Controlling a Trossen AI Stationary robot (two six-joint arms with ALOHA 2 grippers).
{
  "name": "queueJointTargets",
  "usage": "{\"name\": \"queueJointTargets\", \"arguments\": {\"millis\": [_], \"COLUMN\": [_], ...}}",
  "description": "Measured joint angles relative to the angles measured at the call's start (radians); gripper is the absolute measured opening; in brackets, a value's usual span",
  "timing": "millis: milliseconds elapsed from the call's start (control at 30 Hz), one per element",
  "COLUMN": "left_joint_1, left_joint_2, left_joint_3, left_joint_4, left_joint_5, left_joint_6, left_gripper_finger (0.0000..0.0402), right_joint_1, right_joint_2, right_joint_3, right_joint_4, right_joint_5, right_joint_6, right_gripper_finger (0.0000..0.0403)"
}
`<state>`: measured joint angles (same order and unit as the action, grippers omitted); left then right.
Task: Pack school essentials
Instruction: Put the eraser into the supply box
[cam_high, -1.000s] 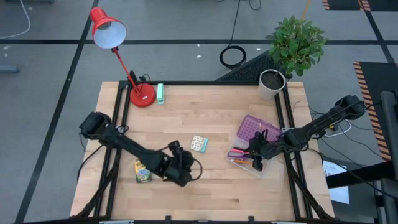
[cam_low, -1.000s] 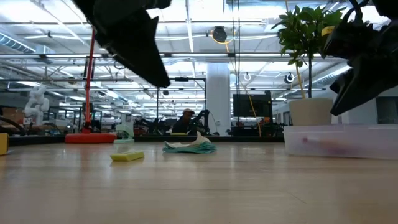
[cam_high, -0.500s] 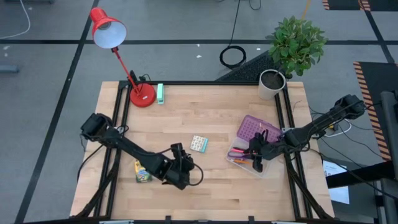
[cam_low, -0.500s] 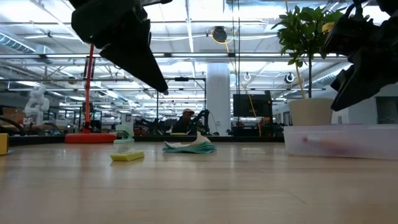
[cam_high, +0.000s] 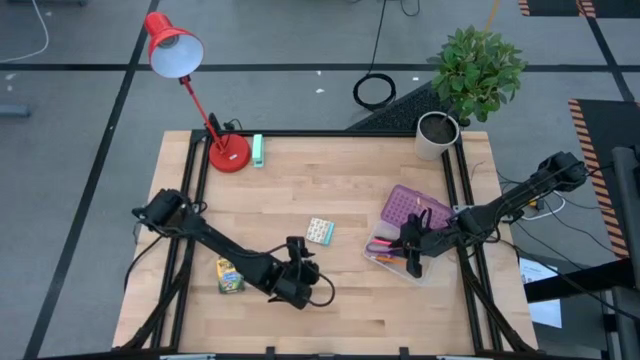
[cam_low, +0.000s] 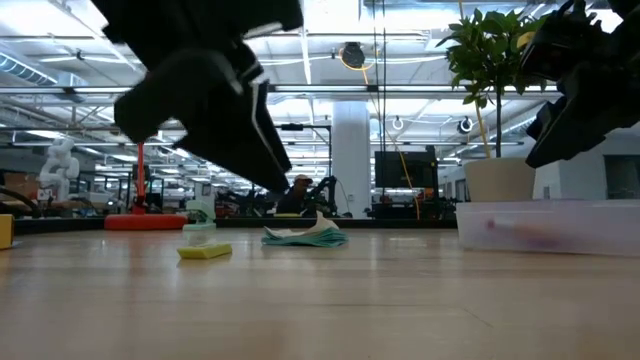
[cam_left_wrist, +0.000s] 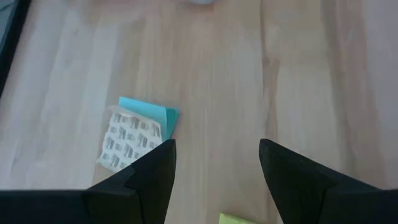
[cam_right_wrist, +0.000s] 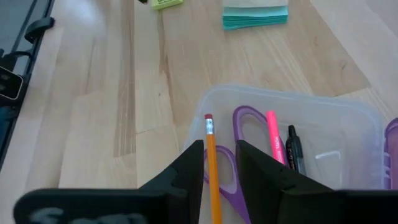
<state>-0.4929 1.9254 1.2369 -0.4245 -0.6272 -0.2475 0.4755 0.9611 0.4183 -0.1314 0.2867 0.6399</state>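
Across the desk (cam_high: 350, 200), my risk is the left gripper (cam_left_wrist: 214, 177), fingers spread and empty, nudging the patterned pack (cam_left_wrist: 130, 137) instead of straddling it, while the right gripper (cam_right_wrist: 219, 163) hovers empty above the clear box (cam_right_wrist: 348, 124).

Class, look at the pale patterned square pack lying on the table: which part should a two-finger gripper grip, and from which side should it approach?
Come from straight above. The pale patterned square pack lies flat on the table, with bare wood all around it, so its thin edges are the only grip. Close the fingers across two opposite edges. The open left gripper is nearest.
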Motion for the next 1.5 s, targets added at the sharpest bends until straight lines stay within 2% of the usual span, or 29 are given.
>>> {"name": "queueJointTargets", "arguments": {"millis": [267,500,567,667,967,1100,1300,1500], "left_joint_1": [0.024,0.051,0.052,0.064,0.132,0.169,0.2,0.209], "left_joint_2": [0.052,0.051,0.028,-0.041,-0.2,-0.201,-0.165,-0.162], "left_joint_3": [0.0,0.0,0.0,0.0,0.0,0.0,0.001,0.001], "left_joint_4": [0.015,0.005,-0.03,-0.077,-0.131,-0.128,-0.158,-0.177], "left_joint_5": [-0.004,-0.062,-0.014,0.127,0.09,0.084,0.09,0.111], "left_joint_6": [0.071,0.059,0.066,0.059,0.137,0.159,0.132,0.105], "left_gripper_finger": [0.0235,0.0235,0.0235,0.0234,0.0233,0.0209,0.0162,0.0144], "right_joint_1": [0.001,0.001,0.001,0.002,0.002,0.002,0.001,-0.026], "right_joint_2": [0.0,0.0,0.0,0.011,0.142,0.212,0.309,0.389], "right_joint_3": [0.0,0.0,0.0,0.0,0.0,0.008,0.079,0.13], "right_joint_4": [0.0,0.057,0.106,0.179,0.415,0.501,0.505,0.518], "right_joint_5": [-0.003,0.013,0.039,0.088,0.166,0.186,0.189,0.189], "right_joint_6": [0.002,-0.002,-0.022,-0.072,-0.14,-0.201,-0.326,-0.469], "right_gripper_finger": [0.0089,0.0089,0.0089,0.0089,0.0089,0.0089,0.0089,0.0089]}}
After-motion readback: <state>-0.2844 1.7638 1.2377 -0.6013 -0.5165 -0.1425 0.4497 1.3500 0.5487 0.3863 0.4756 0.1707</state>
